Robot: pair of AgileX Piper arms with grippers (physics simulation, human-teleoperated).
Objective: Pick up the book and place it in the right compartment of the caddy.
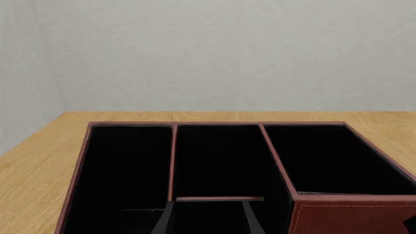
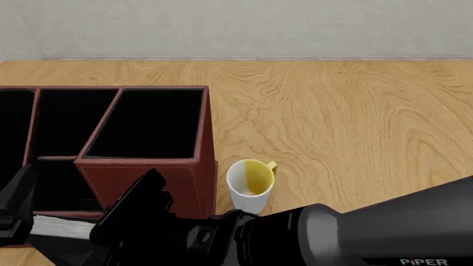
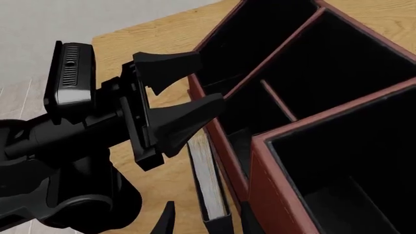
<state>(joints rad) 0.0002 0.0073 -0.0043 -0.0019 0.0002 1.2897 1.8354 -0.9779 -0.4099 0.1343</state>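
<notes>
Book (image 3: 206, 178): stood on edge on the table just in front of the caddy's low near wall, white page edges up, black covers either side. In the right wrist view it ran along that wall, close against it; touching or not, could not tell. In the front view only a pale strip of pages (image 2: 61, 227) showed at the near left, between dark robot parts.

Right gripper (image 3: 202, 222): only its two dark fingertips showed in its own wrist view, one on each side of the book's near end. Whether they pressed the covers could not be told. Its grey arm, lettered PIPER, crossed the near right of the front view.

Left gripper (image 3: 183, 92): hung above and just left of the book, fingers spread apart, nothing between them. Its own wrist view looked down across the caddy, with two fingertips barely in view at the near edge.

Caddy (image 2: 148, 177): reddish-brown, stitched, black lining, at the left of the table. The right compartment (image 2: 152, 123) was the widest and tallest-walled section; two narrower sections lay to its left, and a lower tray in front of those. All sections dark inside.

Mug (image 2: 250, 185): white outside, yellow inside, upright just right of the caddy's near right corner, handle turned far-right.

Table (image 2: 347, 122): light wood with strong grain, running back to a plain pale grey wall (image 2: 236, 27).
</notes>
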